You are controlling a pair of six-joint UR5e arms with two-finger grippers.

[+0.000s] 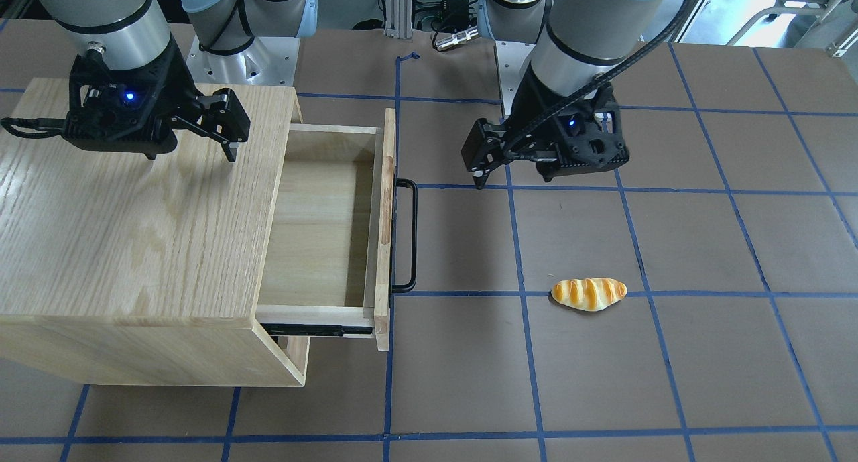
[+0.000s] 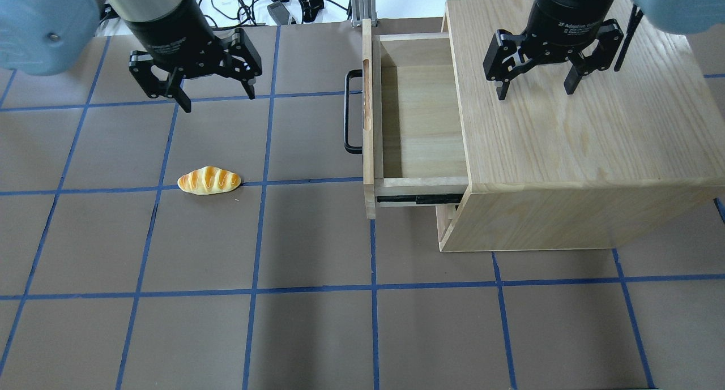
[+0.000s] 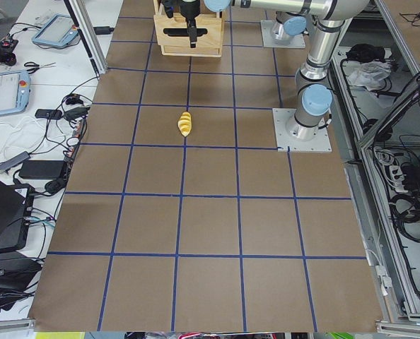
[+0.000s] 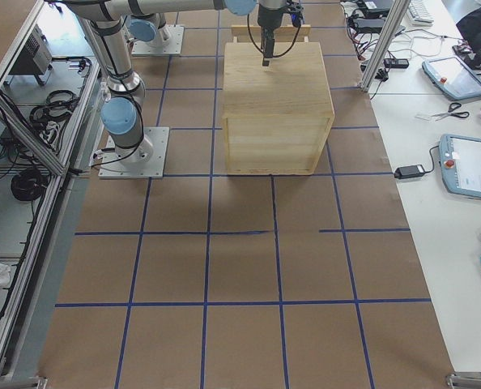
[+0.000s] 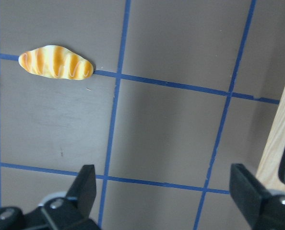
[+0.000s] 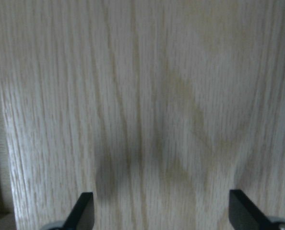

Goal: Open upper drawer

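The upper drawer [image 2: 419, 112] of light oak stands pulled well out of the cabinet [image 2: 566, 141], and its inside shows empty. Its black bar handle [image 2: 351, 111] faces the table's middle; the drawer also shows in the front view [image 1: 322, 227]. My left gripper [image 2: 218, 98] is open and empty above the mat, apart from the handle; its wrist view shows the drawer front's edge [image 5: 281, 143]. My right gripper [image 2: 535, 90] is open and empty just above the cabinet's top [image 6: 142, 96].
A toy bread roll [image 2: 209, 180] lies on the brown mat on a blue grid line, in front of my left gripper; it also shows in the left wrist view [image 5: 55, 63]. A lower compartment front shows below the drawer [image 2: 447, 214].
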